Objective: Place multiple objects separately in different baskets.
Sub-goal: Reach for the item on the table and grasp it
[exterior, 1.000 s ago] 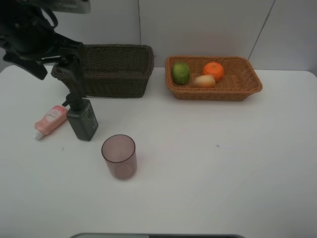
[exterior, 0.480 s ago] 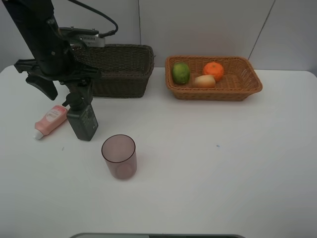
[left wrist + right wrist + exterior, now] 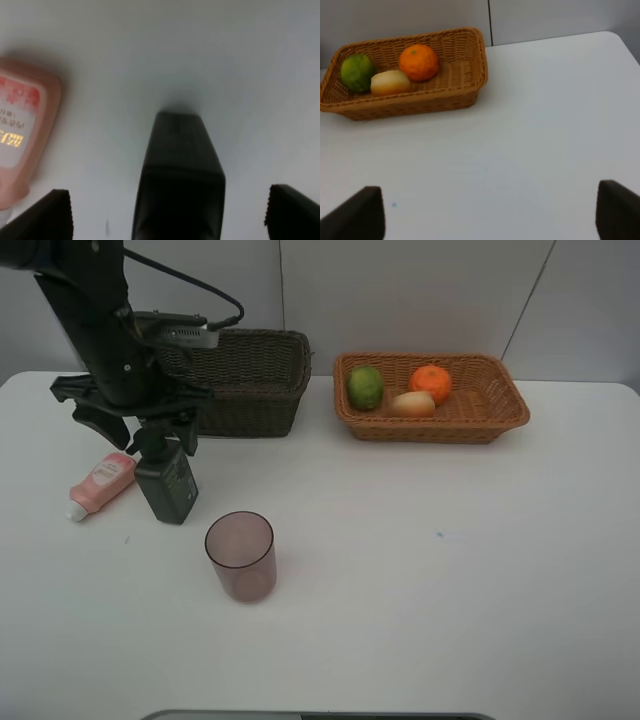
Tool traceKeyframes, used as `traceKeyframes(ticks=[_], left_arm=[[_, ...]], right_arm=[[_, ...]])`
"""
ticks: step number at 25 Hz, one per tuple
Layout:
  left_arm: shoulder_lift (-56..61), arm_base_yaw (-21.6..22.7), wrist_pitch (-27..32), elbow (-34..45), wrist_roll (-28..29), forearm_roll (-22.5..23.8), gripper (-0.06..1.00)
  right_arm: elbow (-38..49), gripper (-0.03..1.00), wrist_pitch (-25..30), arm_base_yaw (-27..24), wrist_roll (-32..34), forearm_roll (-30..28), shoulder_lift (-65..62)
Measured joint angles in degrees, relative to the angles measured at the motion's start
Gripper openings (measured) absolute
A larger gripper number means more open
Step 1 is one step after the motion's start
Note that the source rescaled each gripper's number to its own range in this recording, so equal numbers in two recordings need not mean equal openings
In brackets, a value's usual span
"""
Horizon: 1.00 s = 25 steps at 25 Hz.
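Left claw point(image 3: 170, 214) spread wide, straddling pump bottle point(image 3: 178, 165)

The work surface is a white table point(image 3: 450, 620) with a matte finish and rounded back corners. Behind it stands a light grey panelled wall point(image 3: 420, 290). One vertical seam point(image 3: 281, 285) divides the wall left of centre; a slanted seam point(image 3: 528, 300) runs on the right. Lighting is diffuse and comes from above, so shadows on the table are soft. A small bluish speck point(image 3: 438, 534) marks the tabletop right of centre. A dark strip point(image 3: 320, 716) lies along the near edge.
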<state>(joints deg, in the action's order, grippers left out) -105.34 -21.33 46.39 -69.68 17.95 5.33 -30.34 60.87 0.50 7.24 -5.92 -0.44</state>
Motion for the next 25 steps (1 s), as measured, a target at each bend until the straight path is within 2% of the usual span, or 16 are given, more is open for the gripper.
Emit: traceKeyframes(ticks=[3, 13, 15, 17, 20, 25], left_arm=[[-0.4, 0.0, -2.9, 2.0, 0.1, -0.2, 0.99], [-3.6, 0.0, -5.6, 2.6, 0.1, -2.3, 0.99], [-3.6, 0.0, -5.6, 2.6, 0.1, -2.6, 0.97], [-3.6, 0.0, -5.6, 2.6, 0.1, -2.8, 0.84], [-3.6, 0.0, -5.4, 2.6, 0.0, -2.7, 0.50], [-3.6, 0.0, -5.5, 2.6, 0.0, -2.8, 0.50]], right_arm=[[0.0, 0.81, 0.0, 0.0, 0.0, 0.0, 0.0], [0.0, 0.81, 0.0, 0.0, 0.0, 0.0, 0.0], [0.0, 0.81, 0.0, 0.0, 0.0, 0.0, 0.0], [0.0, 0.81, 0.0, 0.0, 0.0, 0.0, 0.0], [0.0, 0.81, 0.0, 0.0, 0.0, 0.0, 0.0], [0.0, 0.81, 0.0, 0.0, 0.0, 0.0, 0.0]])
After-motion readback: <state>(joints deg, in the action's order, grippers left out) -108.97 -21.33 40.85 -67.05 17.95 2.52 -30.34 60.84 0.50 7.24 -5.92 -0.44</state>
